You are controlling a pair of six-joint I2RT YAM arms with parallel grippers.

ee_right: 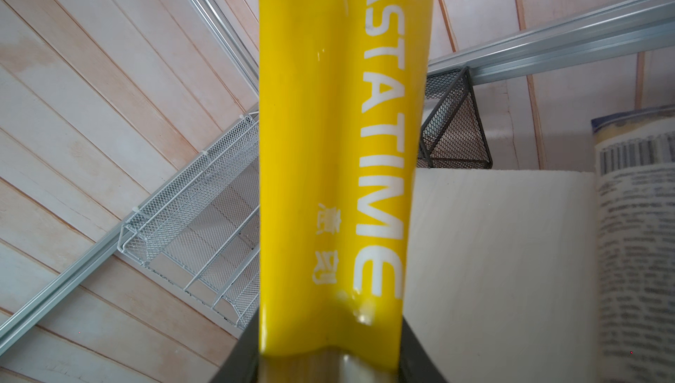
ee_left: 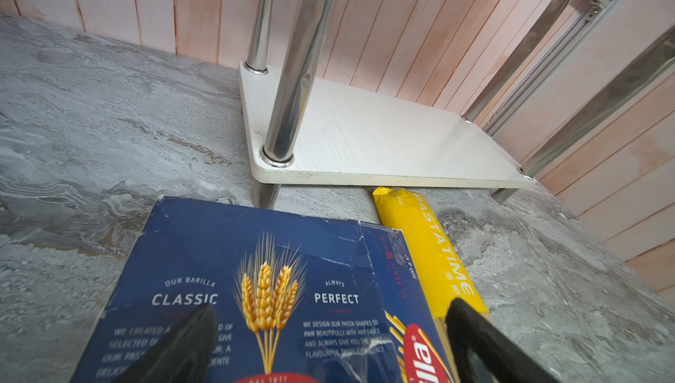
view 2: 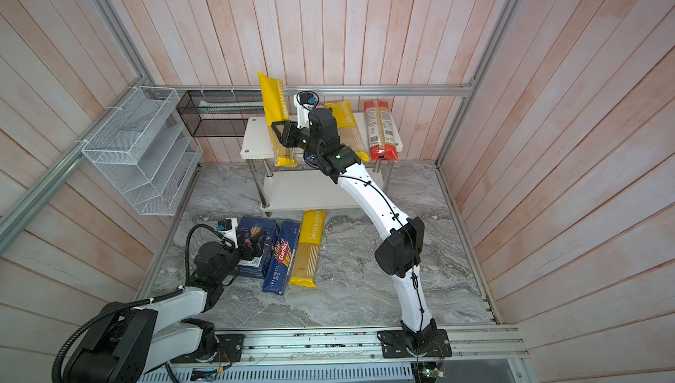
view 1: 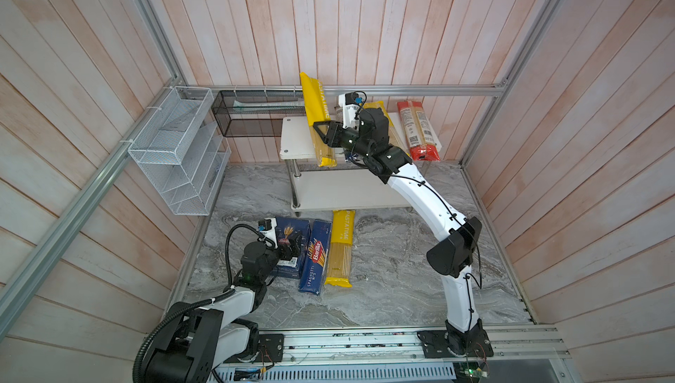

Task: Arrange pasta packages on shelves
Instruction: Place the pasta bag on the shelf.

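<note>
Yellow bag (view 1: 311,105) at 12 o'clock, tilted over shelf (view 1: 296,138); we read right jaws pinching it, left jaws spread.

The marble top (view 1: 383,290) bears the shelves (view 1: 347,195), Barilla box (view 1: 292,226), Barilla pack (view 1: 316,257) and yellow bag (view 1: 339,249).

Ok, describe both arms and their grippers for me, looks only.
Both have white link shells and black joint housings. The right arm carries a thin black cable clipped along it; the left arm a thick black corrugated conduit. The right gripper and left gripper have black wedge-shaped fingers, each with a white wrist camera and blue plug.
</note>
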